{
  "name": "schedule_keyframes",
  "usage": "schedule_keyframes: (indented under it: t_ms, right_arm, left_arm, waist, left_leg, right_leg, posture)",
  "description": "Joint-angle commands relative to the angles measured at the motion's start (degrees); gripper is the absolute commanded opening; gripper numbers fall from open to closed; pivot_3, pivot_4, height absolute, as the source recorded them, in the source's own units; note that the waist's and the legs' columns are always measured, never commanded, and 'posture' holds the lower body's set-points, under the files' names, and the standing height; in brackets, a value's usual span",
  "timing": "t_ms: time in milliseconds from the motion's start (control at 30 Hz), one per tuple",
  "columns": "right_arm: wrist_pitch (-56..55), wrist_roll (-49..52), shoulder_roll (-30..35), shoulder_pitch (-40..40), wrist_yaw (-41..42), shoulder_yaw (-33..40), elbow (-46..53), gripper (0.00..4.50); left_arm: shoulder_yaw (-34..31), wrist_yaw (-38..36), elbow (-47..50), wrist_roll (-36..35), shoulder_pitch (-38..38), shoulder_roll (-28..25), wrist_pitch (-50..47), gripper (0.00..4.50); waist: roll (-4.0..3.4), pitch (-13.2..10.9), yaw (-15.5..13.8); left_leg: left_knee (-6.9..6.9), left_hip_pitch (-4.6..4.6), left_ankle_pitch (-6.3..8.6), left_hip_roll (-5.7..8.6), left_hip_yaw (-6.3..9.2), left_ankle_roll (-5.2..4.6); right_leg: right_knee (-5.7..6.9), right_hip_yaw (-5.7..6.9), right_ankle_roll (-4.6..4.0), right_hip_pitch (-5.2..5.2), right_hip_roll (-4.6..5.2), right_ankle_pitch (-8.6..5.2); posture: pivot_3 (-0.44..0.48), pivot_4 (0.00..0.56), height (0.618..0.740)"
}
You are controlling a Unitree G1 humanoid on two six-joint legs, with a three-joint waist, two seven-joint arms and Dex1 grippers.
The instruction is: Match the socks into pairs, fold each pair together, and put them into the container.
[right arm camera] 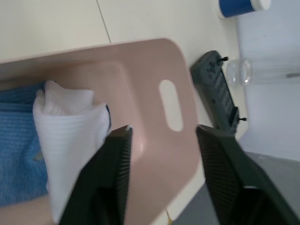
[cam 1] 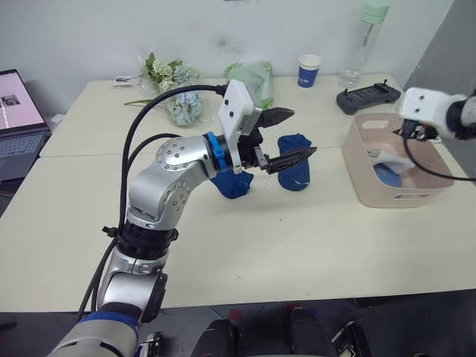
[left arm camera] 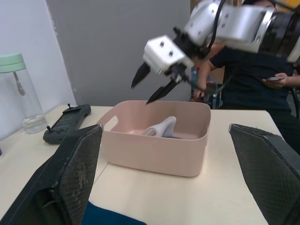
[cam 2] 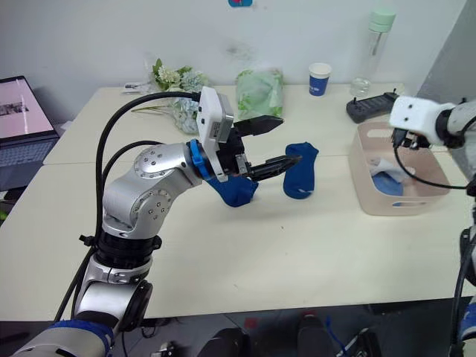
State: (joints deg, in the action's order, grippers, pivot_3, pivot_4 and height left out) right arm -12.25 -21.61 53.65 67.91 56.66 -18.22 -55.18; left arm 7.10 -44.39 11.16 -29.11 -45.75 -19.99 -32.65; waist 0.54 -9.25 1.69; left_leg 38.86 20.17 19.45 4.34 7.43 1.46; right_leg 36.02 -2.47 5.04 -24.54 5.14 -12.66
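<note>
Head view: two navy socks on table.

An office: laptop, pale tables, seated person behind

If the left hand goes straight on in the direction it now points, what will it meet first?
Most likely the right gripper: the left wrist view shows it over the pink container, and the left hand points about level, above the container's rim. Bare table lies between; depth is uncertain.

Cream table, pale wall behind, open laptop at left
</note>
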Motion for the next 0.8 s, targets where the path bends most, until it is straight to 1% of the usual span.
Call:
schedule_keyframes:
  t_ms: [33, 100, 133, 333, 467, 567, 700, 767, 800]
  right_arm:
    - [-2.78, -0.83, -1.23, -1.20, -1.93, -0.01, -4.02, 0.99]
    - [-3.08, -1.07, -1.97, -2.20, 0.53, -0.73, -5.41, 0.28]
    - [-3.15, -0.99, -2.27, -2.42, 1.43, -0.84, -5.82, 0.04]
    - [-1.28, -0.32, -3.82, -3.78, 7.60, -0.98, -7.05, 0.04]
    - [-1.44, -0.55, -3.96, -3.64, 7.59, -0.55, -7.50, 0.04]
    - [-1.61, -0.98, -3.29, -2.73, 3.90, 0.26, -7.70, 0.04]
    - [-2.31, -0.51, 1.01, 0.90, 4.24, 2.37, -4.31, 0.04]
    - [-2.84, 0.18, 2.79, 2.12, 3.78, 3.62, -2.18, 0.04]
    - [-2.99, 0.88, 3.50, 2.52, 3.47, 4.62, -0.59, 0.20]
  left_arm:
    - [-1.26, 0.18, 3.47, -1.47, -0.34, -0.40, -1.26, 4.50]
    - [-1.45, 0.12, 4.03, -1.56, -0.09, -0.68, -1.69, 4.50]
    - [-1.51, 0.19, 3.94, -1.33, -0.17, -0.75, -1.75, 4.50]
    - [-1.90, 1.16, 3.30, -0.21, -0.78, -1.08, -1.68, 4.50]
    - [-1.92, 1.46, 4.30, -0.58, -0.30, -1.64, -2.44, 4.50]
    - [-2.05, 1.74, 4.50, -0.14, 0.41, -2.59, -2.63, 4.50]
    - [-4.16, 1.60, 4.47, -1.07, 0.77, -4.92, -4.09, 4.50]
    - [-5.29, 0.67, 4.31, -1.16, 1.51, -6.76, -4.07, 4.50]
    - [-6.04, -0.08, 4.17, -1.01, 2.24, -8.08, -3.68, 4.50]
  waist:
    - [0.00, 0.00, 0.05]
    - [0.00, 0.00, 0.10]
    - [-0.01, 0.00, 0.14]
    - [-0.01, 0.01, 0.16]
    - [-0.01, 0.01, 0.18]
    - [-0.01, 0.01, 0.18]
    - [-0.05, 0.01, 0.18]
    - [-0.05, 0.01, 0.18]
    - [-0.05, 0.01, 0.21]
  left_leg:
    - [0.00, 0.01, 0.00, 0.00, 0.01, 0.00]
    - [0.01, 0.03, 0.00, -0.01, 0.02, 0.00]
    - [0.02, 0.05, 0.00, 0.00, 0.01, 0.00]
    - [0.10, 0.19, -0.01, 0.00, 0.04, 0.00]
    - [0.10, 0.19, -0.01, 0.00, 0.05, 0.00]
    - [0.09, 0.19, -0.01, 0.00, 0.06, 0.00]
    - [0.10, 0.23, -0.01, 0.01, 0.06, 0.00]
    - [0.12, 0.53, -0.03, 0.01, 0.00, 0.02]
    - [0.12, 0.65, -0.04, 0.01, 0.00, 0.05]
  right_leg:
    - [0.00, 0.01, 0.00, -0.01, 0.00, 0.00]
    - [0.00, 0.01, 0.00, -0.01, 0.00, 0.00]
    - [0.00, 0.00, 0.00, -0.03, 0.00, 0.00]
    - [0.06, 0.02, -0.01, -0.15, -0.01, 0.01]
    - [0.07, 0.02, -0.01, -0.15, -0.01, 0.01]
    - [0.06, 0.03, -0.01, -0.16, -0.01, 0.01]
    - [0.07, 0.01, -0.01, -0.21, 0.01, 0.01]
    - [0.21, -0.07, -0.01, -0.63, 0.03, 0.01]
    - [0.27, -0.06, -0.01, -0.78, 0.03, 0.01]
  posture:
    - [0.000, 0.150, 0.740]
    - [0.000, 0.150, 0.740]
    - [0.000, 0.150, 0.740]
    - [0.000, 0.150, 0.740]
    - [0.000, 0.150, 0.740]
    - [0.000, 0.150, 0.740]
    - [0.000, 0.150, 0.740]
    - [0.000, 0.150, 0.740]
    - [0.000, 0.150, 0.740]
